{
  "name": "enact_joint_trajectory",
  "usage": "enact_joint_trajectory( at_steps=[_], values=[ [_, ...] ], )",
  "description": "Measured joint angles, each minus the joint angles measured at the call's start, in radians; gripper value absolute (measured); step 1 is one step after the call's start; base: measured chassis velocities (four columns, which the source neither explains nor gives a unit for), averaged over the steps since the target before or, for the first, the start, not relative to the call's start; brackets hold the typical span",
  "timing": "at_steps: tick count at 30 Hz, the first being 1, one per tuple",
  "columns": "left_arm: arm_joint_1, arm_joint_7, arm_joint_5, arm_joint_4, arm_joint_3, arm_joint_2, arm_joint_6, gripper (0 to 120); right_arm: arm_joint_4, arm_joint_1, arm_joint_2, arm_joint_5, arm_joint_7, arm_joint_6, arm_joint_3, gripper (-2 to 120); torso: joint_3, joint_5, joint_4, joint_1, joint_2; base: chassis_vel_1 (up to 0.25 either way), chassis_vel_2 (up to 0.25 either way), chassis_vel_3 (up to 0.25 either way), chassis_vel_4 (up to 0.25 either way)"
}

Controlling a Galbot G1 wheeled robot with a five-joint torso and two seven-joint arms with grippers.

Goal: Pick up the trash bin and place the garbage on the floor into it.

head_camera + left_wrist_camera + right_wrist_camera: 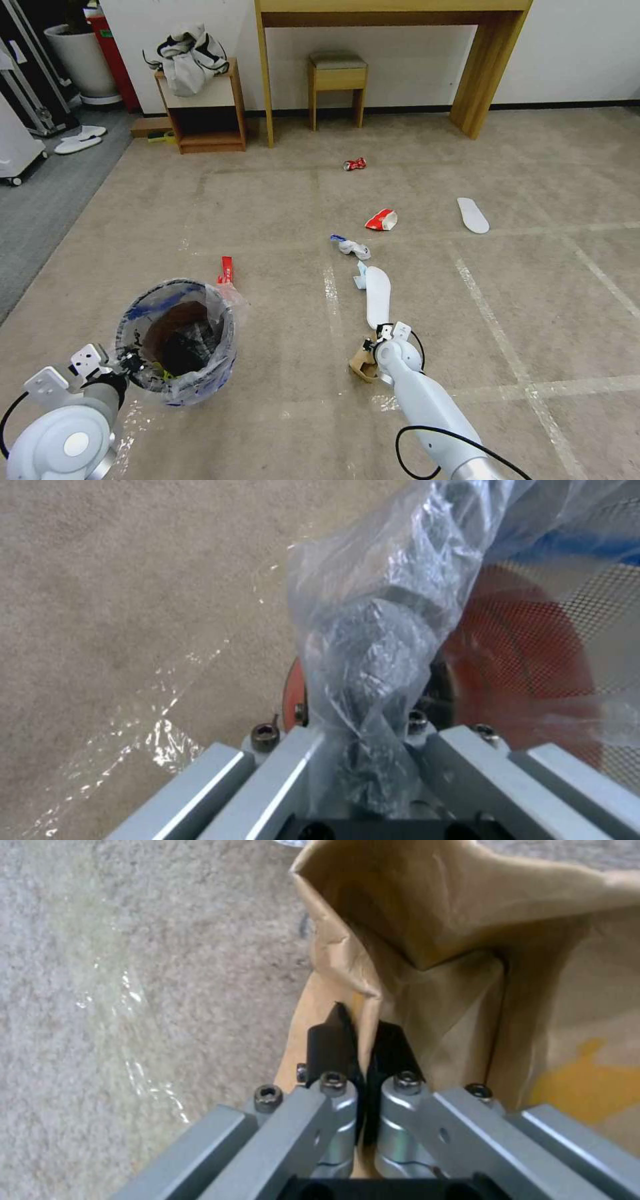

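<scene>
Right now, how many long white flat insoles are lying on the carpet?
2. One long white flat insole lies just ahead of the right gripper, beside a whitish tape line. The other insole lies farther off to the right. No more are visible.

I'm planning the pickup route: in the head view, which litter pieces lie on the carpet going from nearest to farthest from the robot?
Tan carton in the right tool → long white insole → crumpled white-blue scrap → red-white paper cup → crushed red can.

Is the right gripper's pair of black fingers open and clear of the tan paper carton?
No: the right gripper is pinched shut on an edge of the tan paper carton.
</scene>
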Motion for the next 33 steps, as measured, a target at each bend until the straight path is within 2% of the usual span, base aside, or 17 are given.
enact_joint_trajectory(
  at_steps=[11, 13, 17, 19, 23, 25, 33],
  values=[
    [-0.006, 0.000, 0.003, -0.002, 0.011, -0.005, -0.001, 0, 0.156, -0.095, -0.053, 0.002, -0.029, 0.048, 0.001, 0, 0.000, -0.0001, -0.0004, 0.000, 0.000, 0.000, 0.000, 0.000, 0.000],
    [-0.008, 0.000, 0.003, -0.004, 0.013, -0.005, -0.001, 0, 0.253, -0.136, -0.081, 0.014, -0.030, 0.058, 0.019, 0, 0.000, -0.0003, -0.0002, 0.000, 0.000, 0.000, 0.000, 0.000, 0.000],
    [-0.010, 0.000, 0.000, -0.008, 0.014, -0.003, -0.001, 0, 0.325, -0.162, -0.098, 0.029, -0.024, 0.061, 0.036, 0, 0.000, 0.0000, -0.0003, 0.000, 0.000, 0.000, 0.000, 0.000, 0.000],
    [-0.012, 0.000, -0.003, -0.010, 0.017, -0.001, -0.001, 0, 0.438, -0.199, -0.125, 0.048, -0.012, 0.061, 0.066, 0, 0.000, 0.0001, -0.0003, 0.000, 0.000, 0.000, 0.000, 0.000, 0.000],
    [-0.012, -0.001, -0.006, -0.013, 0.020, 0.001, 0.000, 0, 0.536, -0.222, -0.149, 0.055, -0.001, 0.061, 0.083, 0, 0.000, 0.0000, -0.0003, 0.000, 0.000, 0.000, 0.000, 0.000, 0.000],
    [-0.011, -0.001, -0.012, -0.020, 0.025, 0.003, 0.001, 0, 0.653, -0.242, -0.181, 0.065, 0.009, 0.058, 0.098, 0, 0.000, 0.0002, -0.0002, 0.000, 0.000, 0.000, 0.000, 0.000, 0.000],
    [-0.007, -0.001, -0.007, -0.013, 0.036, 0.004, 0.002, 0, 0.861, -0.263, -0.275, 0.082, -0.011, 0.072, 0.099, 0, 0.000, -0.0002, -0.0003, 0.000, 0.000, 0.000, 0.000, 0.000, 0.000]
  ],
)
